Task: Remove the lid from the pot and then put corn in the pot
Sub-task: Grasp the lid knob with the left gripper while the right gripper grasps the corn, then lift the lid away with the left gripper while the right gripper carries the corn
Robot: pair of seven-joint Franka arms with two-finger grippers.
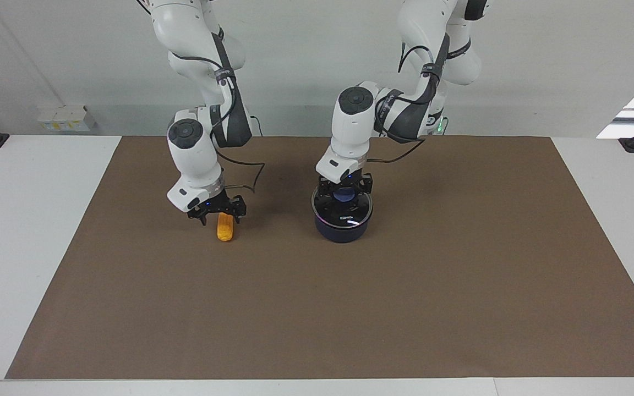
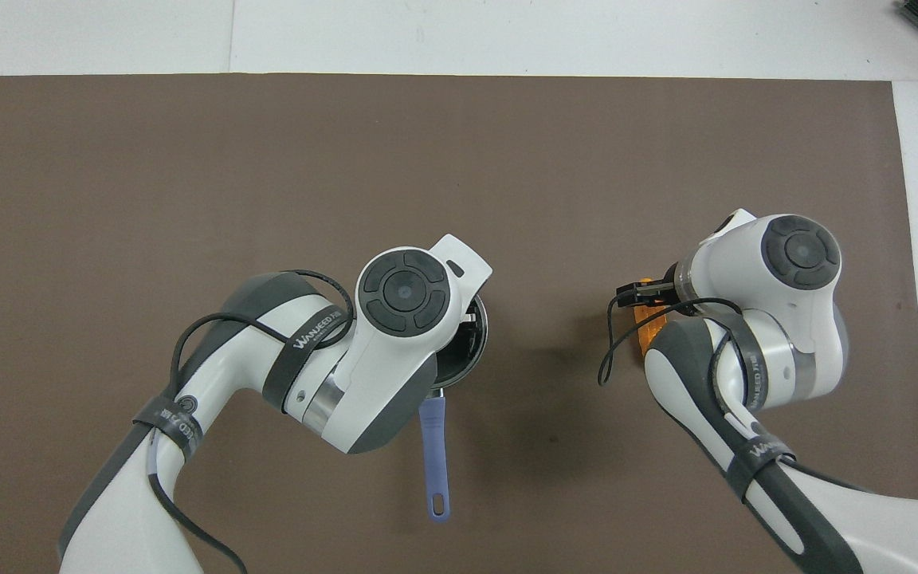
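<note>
Left pincer [image 1: 344, 193] hiding lid [image 2: 476, 341] overhead

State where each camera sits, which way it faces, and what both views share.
Facing view: high across the table, looking at the robots; both arms show, cut off at the top, left gripper at the lid on the pot, right gripper over the corn.
Overhead view: above the robots' end, looking steeply down; arms enter from the bottom.
Shared: pot, corn, brown mat, half a turn apart.

Most of the corn [image 2: 647, 333] and lid [image 2: 471, 339] under the arms overhead.
</note>
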